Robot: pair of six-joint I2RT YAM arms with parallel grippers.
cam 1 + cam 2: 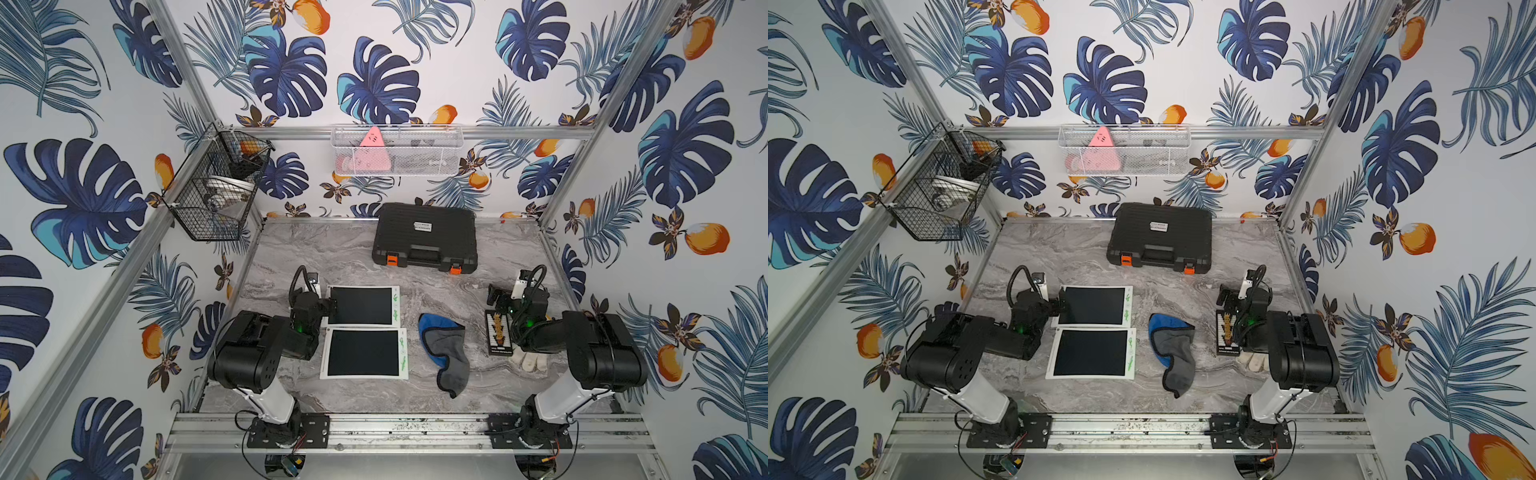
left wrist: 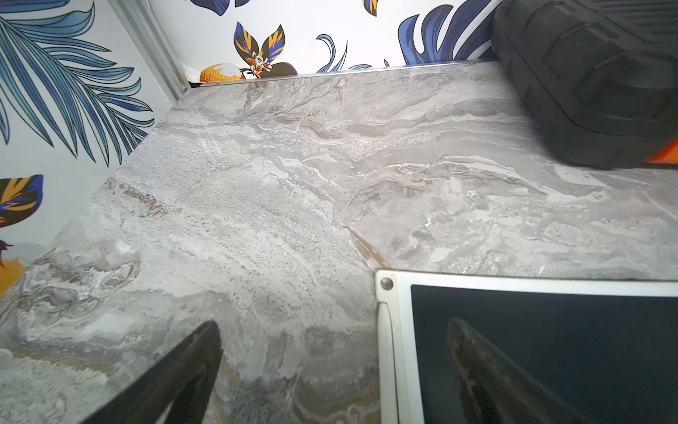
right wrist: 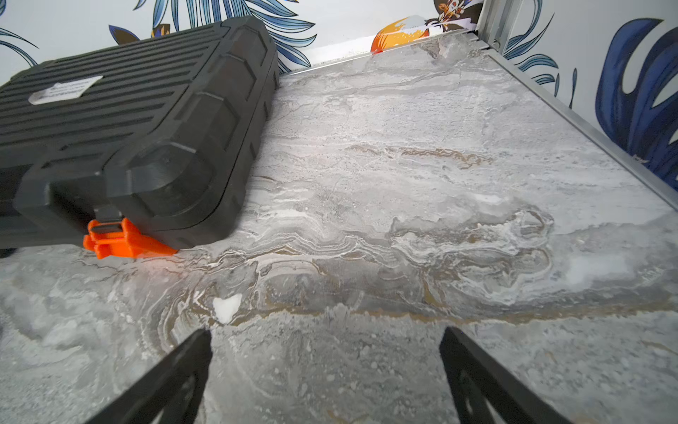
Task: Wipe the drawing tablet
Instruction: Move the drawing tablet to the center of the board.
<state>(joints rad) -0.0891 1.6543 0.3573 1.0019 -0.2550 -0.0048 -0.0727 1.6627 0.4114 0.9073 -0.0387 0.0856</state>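
Observation:
Two white-framed drawing tablets with dark screens lie flat left of centre in both top views, the far one [image 1: 360, 305] [image 1: 1092, 305] just behind the near one [image 1: 363, 352] [image 1: 1091, 353]. A crumpled blue and grey cloth [image 1: 446, 355] [image 1: 1173, 353] lies on the table to their right. My left gripper [image 1: 329, 304] [image 2: 333, 323] is open and low at the far tablet's left edge. In the left wrist view one finger hangs over the tablet's [image 2: 550, 348] screen, the other over bare marble. At the right side my right gripper [image 1: 496, 293] [image 3: 325, 332] is open over bare table, holding nothing.
A closed black tool case [image 1: 424, 237] [image 3: 128, 139] with orange latches sits at the back centre. A black rack of small bits [image 1: 498, 334] and a white glove [image 1: 530, 360] lie under the right arm. A black wire basket [image 1: 216, 187] and a white one [image 1: 397, 151] hang on the walls.

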